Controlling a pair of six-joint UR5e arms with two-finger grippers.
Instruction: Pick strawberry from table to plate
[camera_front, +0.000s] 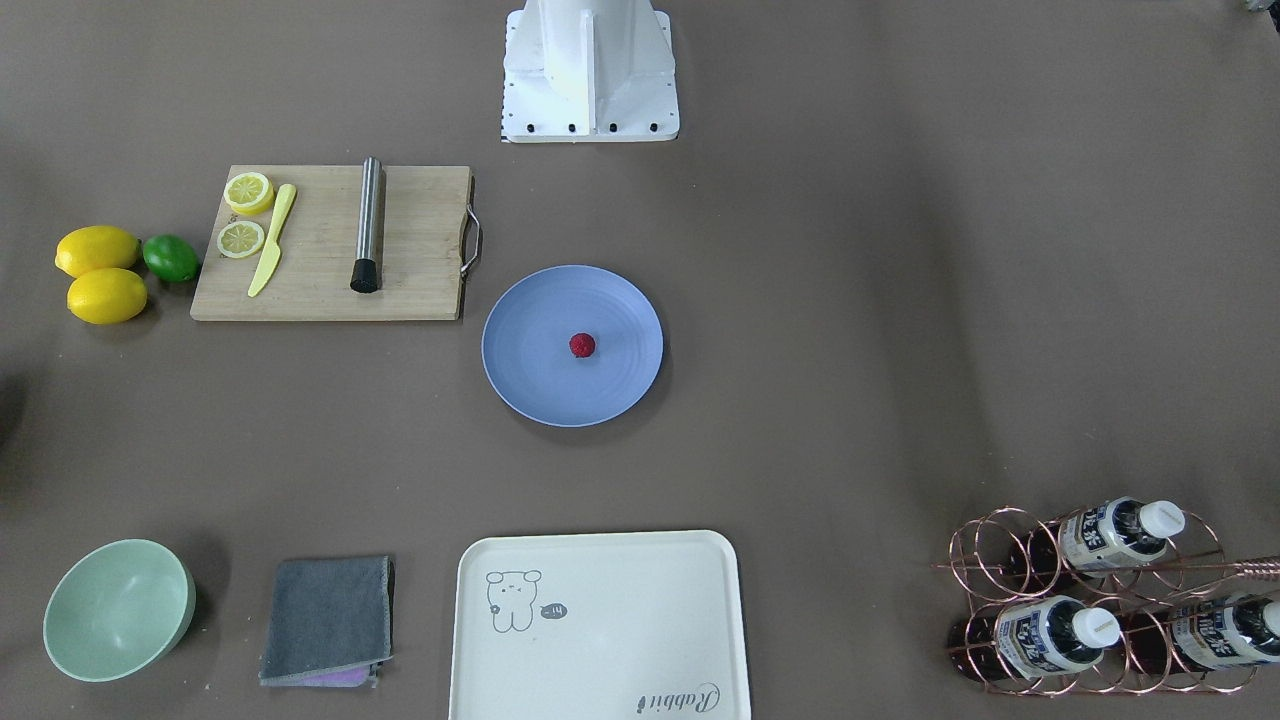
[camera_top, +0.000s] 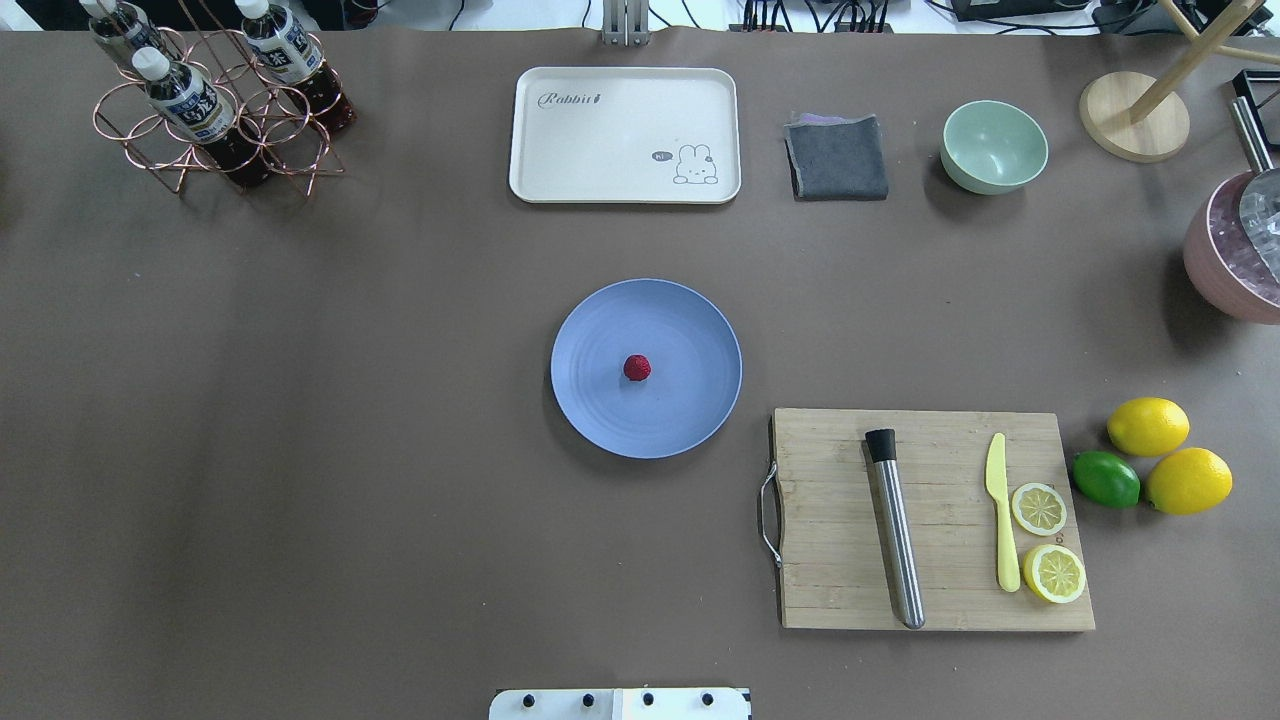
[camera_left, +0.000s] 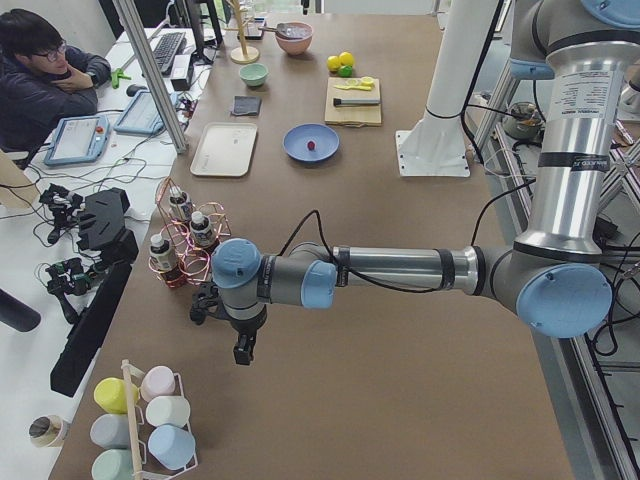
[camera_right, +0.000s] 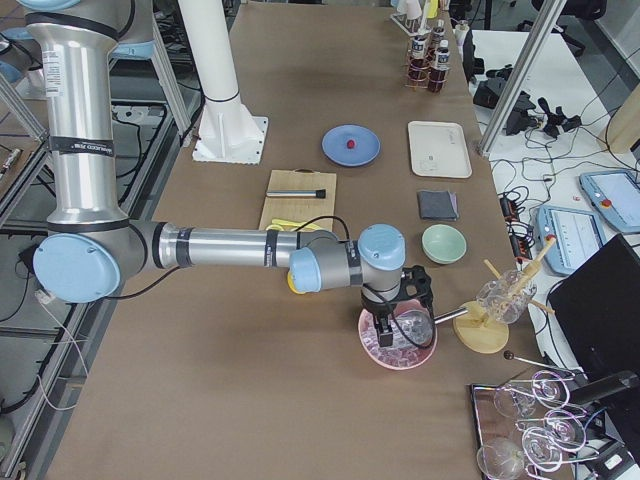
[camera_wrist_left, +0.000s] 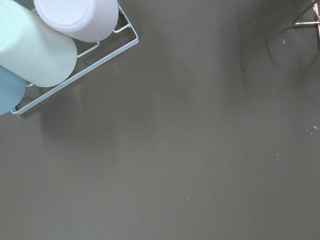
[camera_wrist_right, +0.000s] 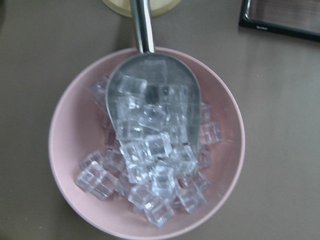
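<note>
The small dark-red strawberry (camera_front: 582, 345) (camera_top: 637, 368) lies near the middle of the blue plate (camera_front: 530, 385) (camera_top: 600, 425), which rests on the brown table (camera_front: 900, 300). Neither gripper is near it. My left gripper (camera_left: 243, 350) hangs over the table's far left end, between the bottle rack and a rack of cups. At the opposite end, my right gripper (camera_right: 385, 330) hovers over a pink bowl of ice (camera_wrist_right: 65, 150). Both grippers show only in the side views, so I cannot tell whether they are open or shut.
A wooden cutting board (camera_top: 940, 560) with a steel muddler, yellow knife and lemon slices lies beside the plate. Two lemons (camera_top: 1148, 426) and a lime sit past it. A cream tray (camera_top: 625, 135), grey cloth (camera_top: 837, 158), green bowl (camera_top: 994, 146) and bottle rack (camera_top: 215, 110) line the far edge. A person (camera_left: 40, 80) sits at a side desk.
</note>
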